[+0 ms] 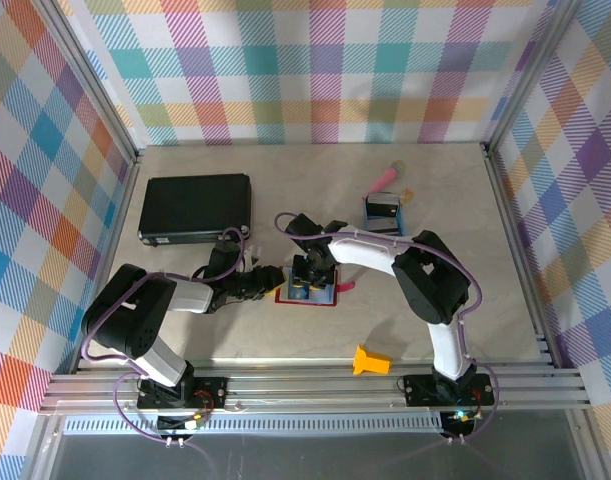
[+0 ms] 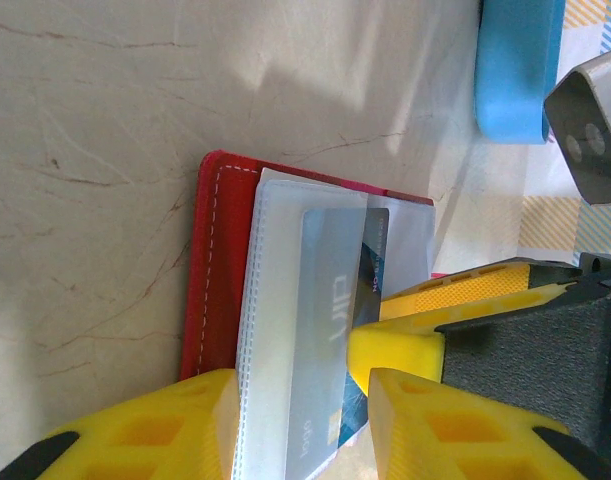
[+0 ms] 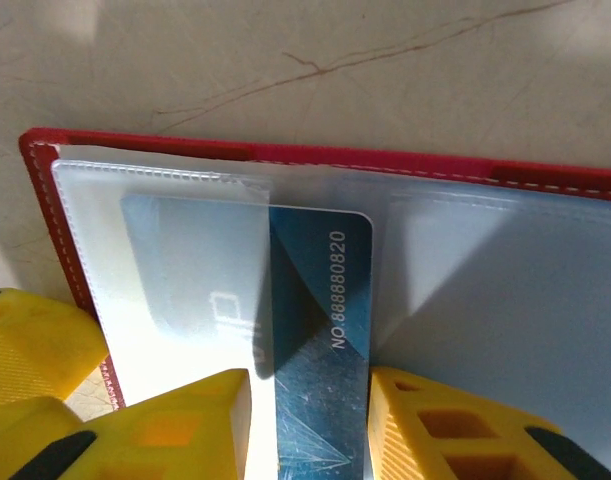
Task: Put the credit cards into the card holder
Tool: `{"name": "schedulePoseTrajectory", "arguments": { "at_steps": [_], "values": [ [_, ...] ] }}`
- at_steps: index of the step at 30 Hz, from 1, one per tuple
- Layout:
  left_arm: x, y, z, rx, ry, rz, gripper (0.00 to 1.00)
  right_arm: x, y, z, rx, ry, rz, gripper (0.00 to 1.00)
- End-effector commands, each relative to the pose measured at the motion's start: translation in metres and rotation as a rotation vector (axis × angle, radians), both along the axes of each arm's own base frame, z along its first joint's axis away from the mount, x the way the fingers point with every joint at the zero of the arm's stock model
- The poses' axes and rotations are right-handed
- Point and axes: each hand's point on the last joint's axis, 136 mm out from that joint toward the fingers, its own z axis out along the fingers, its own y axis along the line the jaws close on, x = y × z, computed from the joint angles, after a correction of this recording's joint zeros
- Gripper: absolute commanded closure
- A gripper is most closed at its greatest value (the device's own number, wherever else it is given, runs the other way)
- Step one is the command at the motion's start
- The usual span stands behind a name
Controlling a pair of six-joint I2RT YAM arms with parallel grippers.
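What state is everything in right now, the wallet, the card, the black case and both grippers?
card holder: open, lying flat.
blue card: partway inside a clear pocket of the card holder.
black case: closed, lying flat.
right gripper: part open, one finger at the blue card's exposed long edge, the other over the clear pocket.
left gripper: fingers straddle the clear sleeve; grip unclear.

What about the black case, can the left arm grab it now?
Probably not yet: the left gripper seems to hold the card holder. Once free, likely yes: the black case lies nearby with nothing between.
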Motion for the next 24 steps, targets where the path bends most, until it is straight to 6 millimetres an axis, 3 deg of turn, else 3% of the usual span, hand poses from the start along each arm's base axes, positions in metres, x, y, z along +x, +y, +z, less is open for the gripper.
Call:
{"name": "schedulePoseTrajectory", "arguments": {
  "at_steps": [1,14,24],
  "values": [
    [-0.012,0.001,-0.014,0.009,0.059,-0.012,0.61,-0.002,0.007,0.004,0.006,0.002,0.035,0.65],
    [-0.012,0.001,-0.016,0.006,0.062,-0.011,0.61,-0.003,0.018,0.005,0.045,0.007,0.05,0.65],
    [-0.013,0.001,-0.016,0.002,0.06,-0.01,0.61,-0.005,0.032,0.002,0.118,0.035,0.038,0.71]
  ]
}}
